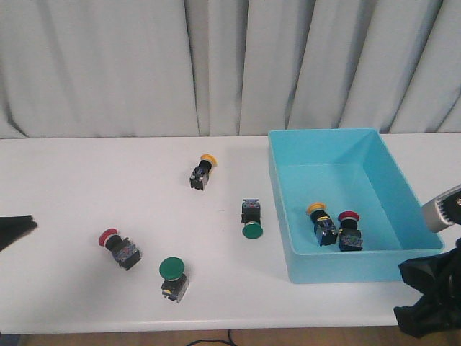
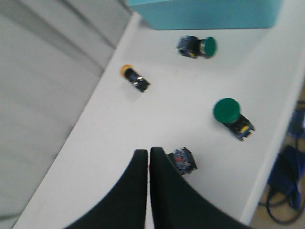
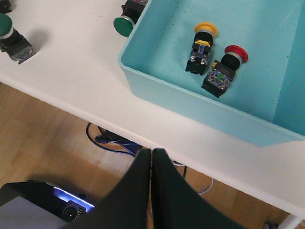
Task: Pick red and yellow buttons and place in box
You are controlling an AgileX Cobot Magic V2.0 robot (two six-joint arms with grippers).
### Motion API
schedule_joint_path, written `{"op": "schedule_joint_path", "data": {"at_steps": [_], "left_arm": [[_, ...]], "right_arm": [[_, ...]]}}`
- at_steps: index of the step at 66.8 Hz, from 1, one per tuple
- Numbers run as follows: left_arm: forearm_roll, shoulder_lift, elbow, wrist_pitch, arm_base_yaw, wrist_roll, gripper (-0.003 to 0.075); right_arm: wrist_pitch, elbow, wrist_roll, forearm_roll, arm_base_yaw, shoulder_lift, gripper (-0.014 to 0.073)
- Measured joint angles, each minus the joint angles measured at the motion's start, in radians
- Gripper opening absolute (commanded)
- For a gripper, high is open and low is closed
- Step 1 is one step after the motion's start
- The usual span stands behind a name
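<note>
both claws closed, empty. red button [image 1: 118,247] on table [image 1: 65,187] looks light, rigid; grip its blocky body, not the cap.

- left gripper [image 2: 149,157]: fingers pressed together, nothing between them; in front view only a dark tip shows at the left edge [image 1: 14,229], low and held back
- right gripper [image 3: 152,160]: fingers closed flat against each other, empty
- right arm [image 1: 441,209]: grey link at right edge of front view, black-covered part below it
</note>
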Motion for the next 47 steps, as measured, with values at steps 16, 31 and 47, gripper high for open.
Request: {"op": "schedule_joint_path", "data": {"at_steps": [16,31,47], "left_arm": [[0.34,-0.348,0.257,-0.28,0.113,-0.885,-0.0008],[0.703,-0.571,0.45,-0.286,0.133,-1.487,-0.0008],[0.724,-0.664,0.58,-0.347,0.133,-1.524,-0.0008]], "right_arm": [[0.0,0.0,0.0,0.0,0.0,0.0,-0.0007],[0.0,0.0,0.0,0.0,0.0,0.0,-0.0007],[0.0,0.0,0.0,0.0,0.0,0.0,-0.0007]]}}
